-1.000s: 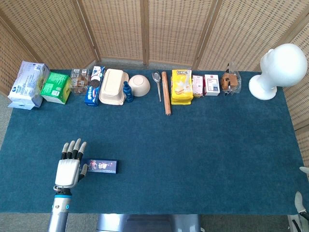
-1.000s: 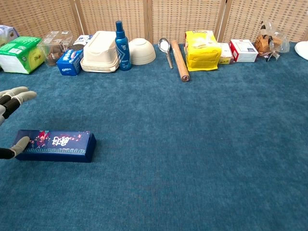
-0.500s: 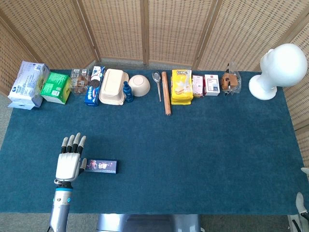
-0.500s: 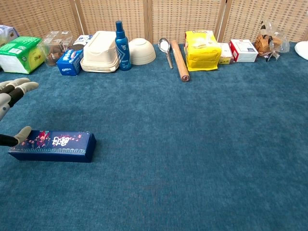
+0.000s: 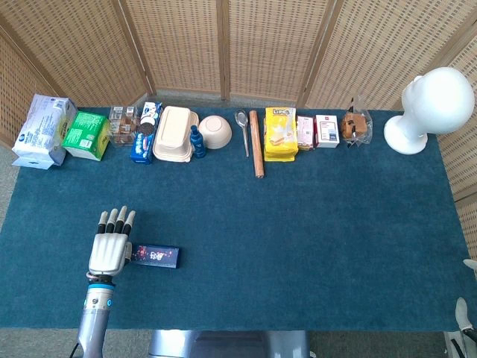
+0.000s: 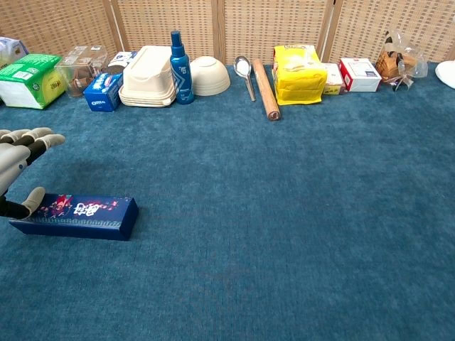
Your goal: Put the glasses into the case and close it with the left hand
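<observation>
I have the blue-clothed table (image 5: 298,224) in front of me, with a row of packets and dishes along its far edge, well apart from where I am working. The case (image 5: 156,256) lies near the front left of the table, a dark blue box with a printed lid that looks closed. No glasses show outside it, so I judge they are already inside and the closing is done or nearly so.

What matters for my next move is this: the case's long axis runs left to right across the table, and it lies directly to the right of my left hand (image 5: 109,247), its near end just at the thumb. In the chest view the thumb (image 6: 30,199) rests on or against that left end of the case (image 6: 82,216); I cannot tell which. The other fingers are spread and point away from me, gripping nothing.

My right hand (image 5: 463,313) barely shows at the far right edge, well apart from the case, and I cannot tell its state.
</observation>
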You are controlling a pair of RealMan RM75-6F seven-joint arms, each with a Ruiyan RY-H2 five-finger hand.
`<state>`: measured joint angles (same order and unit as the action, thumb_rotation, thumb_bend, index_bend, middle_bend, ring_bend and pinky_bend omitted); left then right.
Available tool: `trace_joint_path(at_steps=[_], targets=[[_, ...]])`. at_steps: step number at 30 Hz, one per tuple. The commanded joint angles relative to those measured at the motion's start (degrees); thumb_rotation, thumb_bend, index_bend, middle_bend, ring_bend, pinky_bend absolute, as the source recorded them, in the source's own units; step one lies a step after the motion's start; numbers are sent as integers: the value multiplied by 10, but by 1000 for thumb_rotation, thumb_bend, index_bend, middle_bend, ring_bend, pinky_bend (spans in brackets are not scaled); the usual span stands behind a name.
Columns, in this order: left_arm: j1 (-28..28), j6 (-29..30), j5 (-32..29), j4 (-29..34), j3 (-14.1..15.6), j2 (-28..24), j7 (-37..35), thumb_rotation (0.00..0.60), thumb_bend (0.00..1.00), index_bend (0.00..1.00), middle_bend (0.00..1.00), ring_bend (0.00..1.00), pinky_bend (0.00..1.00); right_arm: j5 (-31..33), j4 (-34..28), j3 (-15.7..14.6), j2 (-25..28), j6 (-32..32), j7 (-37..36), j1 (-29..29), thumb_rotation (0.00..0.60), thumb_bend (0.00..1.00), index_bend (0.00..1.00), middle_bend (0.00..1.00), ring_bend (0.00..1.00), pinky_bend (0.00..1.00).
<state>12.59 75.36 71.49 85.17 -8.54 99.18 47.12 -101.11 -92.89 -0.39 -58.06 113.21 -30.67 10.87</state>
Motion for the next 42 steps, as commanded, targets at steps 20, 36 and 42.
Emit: trace_joint_path(at_steps=[20, 36, 42], targets=[[28, -39, 49, 231, 44, -190, -88, 533, 321, 107, 0, 0, 0, -10, -33, 3, 1, -3, 42, -1, 600, 471, 0, 288, 111, 143], [79, -130, -114, 274, 82, -233, 13, 531, 281, 115, 0, 0, 0, -12, -50, 4, -4, -9, 68, -2, 600, 471, 0, 288, 104, 143], [109, -126, -163, 268, 82, -210, 57, 532, 281, 111, 0, 0, 0, -7, -50, 5, -6, -10, 70, 0, 600, 470, 0, 288, 103, 143]])
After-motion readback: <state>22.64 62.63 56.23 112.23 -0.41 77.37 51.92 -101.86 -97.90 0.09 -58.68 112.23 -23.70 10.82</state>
